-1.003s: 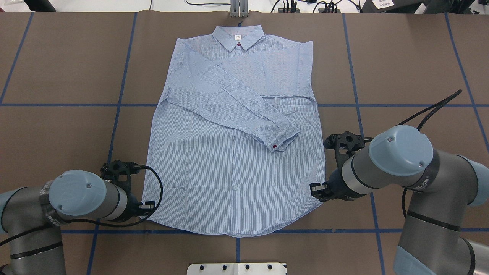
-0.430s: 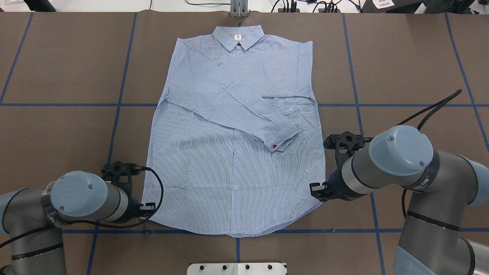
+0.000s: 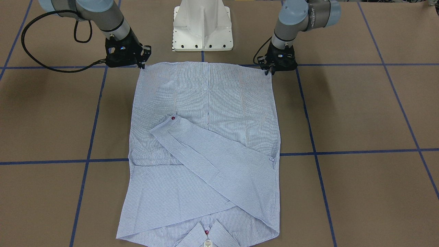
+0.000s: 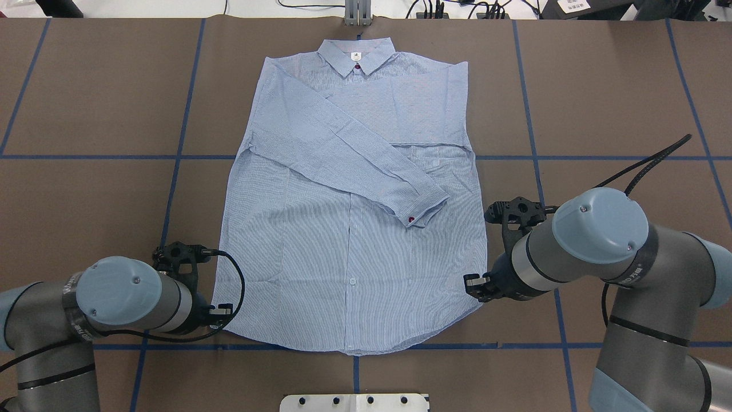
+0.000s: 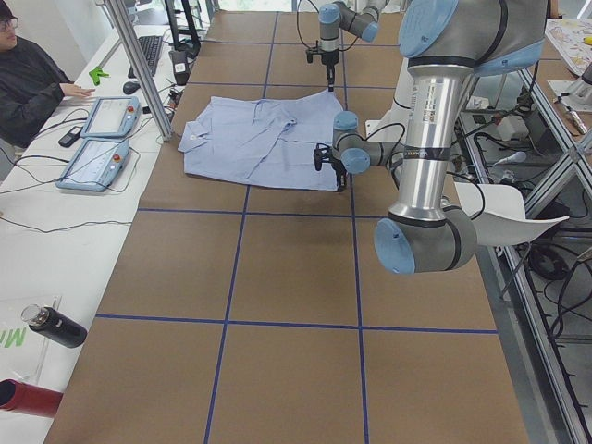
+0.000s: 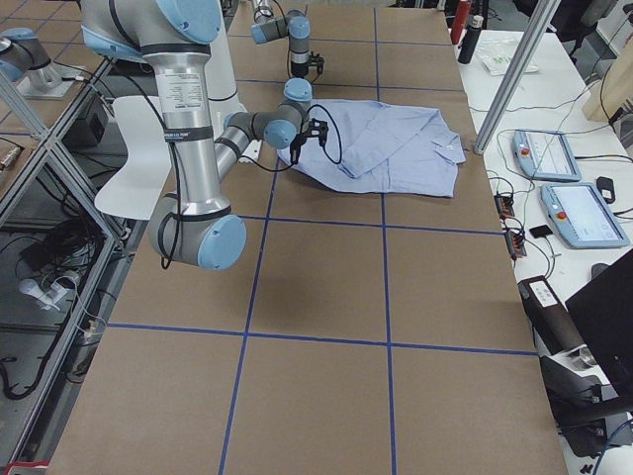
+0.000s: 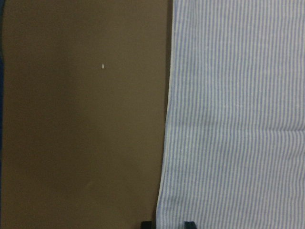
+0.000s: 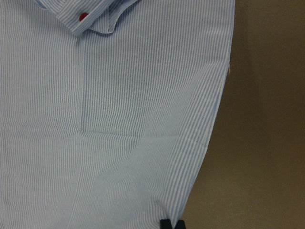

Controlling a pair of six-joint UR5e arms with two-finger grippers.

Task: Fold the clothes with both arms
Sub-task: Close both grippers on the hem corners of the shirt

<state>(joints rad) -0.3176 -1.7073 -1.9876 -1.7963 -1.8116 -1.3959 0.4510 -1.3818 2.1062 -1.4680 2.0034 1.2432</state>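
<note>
step: grabbing the shirt [image 4: 349, 246] by its bottom corners
right gripper [image 4: 471, 284]: pinching the shirt
left gripper [image 4: 221, 311]: fingers apart around it
next: left squeezes, both lift

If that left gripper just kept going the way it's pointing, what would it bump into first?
Pointing down, the left gripper would most likely first meet the side edge of the striped shirt, with the brown table right beneath; its height above the cloth is unclear.

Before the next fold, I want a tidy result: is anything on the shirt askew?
Only one sleeve: it runs diagonally across the shirt front, while the other sleeve lies straight across. Nothing looks damaged.
</note>
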